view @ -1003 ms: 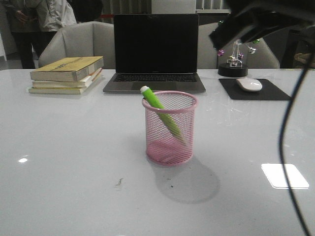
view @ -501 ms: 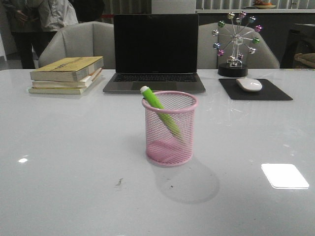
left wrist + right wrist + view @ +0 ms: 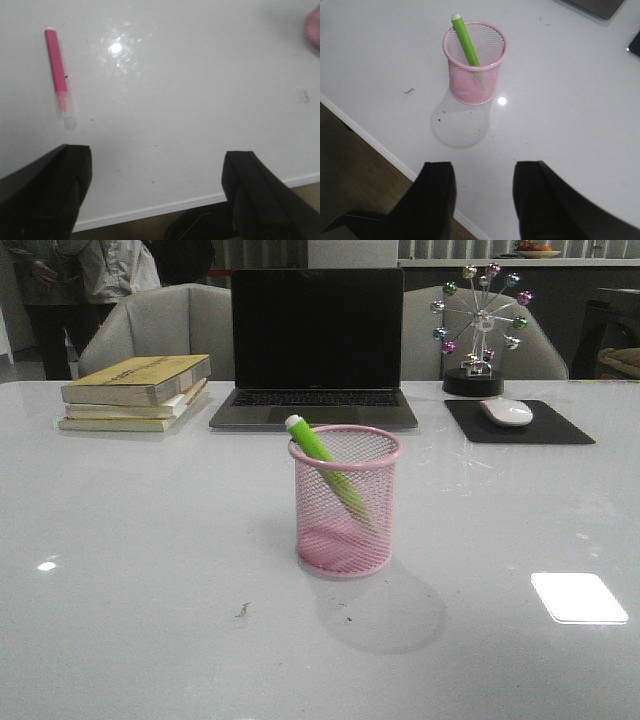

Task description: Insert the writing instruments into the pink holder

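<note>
The pink holder (image 3: 345, 502) stands upright mid-table, with the lime green marker (image 3: 322, 462) leaning inside it, white tip over the rim. The right wrist view shows the same holder (image 3: 474, 70) and green marker (image 3: 465, 41) well ahead of my open, empty right gripper (image 3: 484, 172), which hovers over the table's near edge. The magenta pink marker (image 3: 58, 70) lies flat on the white table in the left wrist view, ahead of and to one side of my open, empty left gripper (image 3: 156, 160). A pink blur at that view's edge is the holder (image 3: 314, 31). Neither gripper appears in the front view.
Behind the holder sit an open, dark-screen laptop (image 3: 315, 350), a stack of books (image 3: 135, 392) at the far left, and a mouse (image 3: 506, 411) on a black pad (image 3: 520, 423) with a Ferris-wheel ornament (image 3: 478, 335) at the far right. The table's near edge (image 3: 380, 147) runs below both grippers.
One second ago the right arm crossed the upper right of the front view; it has since withdrawn out of that view. The holder and green marker have not moved.
</note>
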`<action>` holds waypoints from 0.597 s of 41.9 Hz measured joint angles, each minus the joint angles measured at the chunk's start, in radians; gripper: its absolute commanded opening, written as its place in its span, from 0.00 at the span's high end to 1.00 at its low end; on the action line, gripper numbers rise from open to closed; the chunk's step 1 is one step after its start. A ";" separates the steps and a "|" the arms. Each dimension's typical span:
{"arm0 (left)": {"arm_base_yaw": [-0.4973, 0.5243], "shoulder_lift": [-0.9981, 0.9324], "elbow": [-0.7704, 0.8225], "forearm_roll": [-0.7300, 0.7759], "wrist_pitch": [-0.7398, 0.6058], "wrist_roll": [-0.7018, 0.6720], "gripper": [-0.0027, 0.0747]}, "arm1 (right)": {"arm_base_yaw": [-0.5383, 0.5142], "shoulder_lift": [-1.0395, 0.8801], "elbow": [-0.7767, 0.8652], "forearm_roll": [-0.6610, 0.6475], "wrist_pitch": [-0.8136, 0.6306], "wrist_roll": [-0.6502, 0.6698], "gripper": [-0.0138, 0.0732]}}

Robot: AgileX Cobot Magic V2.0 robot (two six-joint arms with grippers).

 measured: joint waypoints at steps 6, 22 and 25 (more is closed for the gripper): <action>0.116 0.192 -0.071 0.000 0.000 0.000 0.21 | 0.000 0.000 0.000 0.000 0.000 0.000 0.38; 0.256 0.675 -0.321 -0.002 -0.062 0.010 0.22 | 0.000 0.000 0.000 0.000 0.002 -0.002 0.38; 0.258 0.752 -0.375 -0.004 -0.065 0.019 0.22 | 0.000 0.000 0.000 0.000 0.002 -0.002 0.38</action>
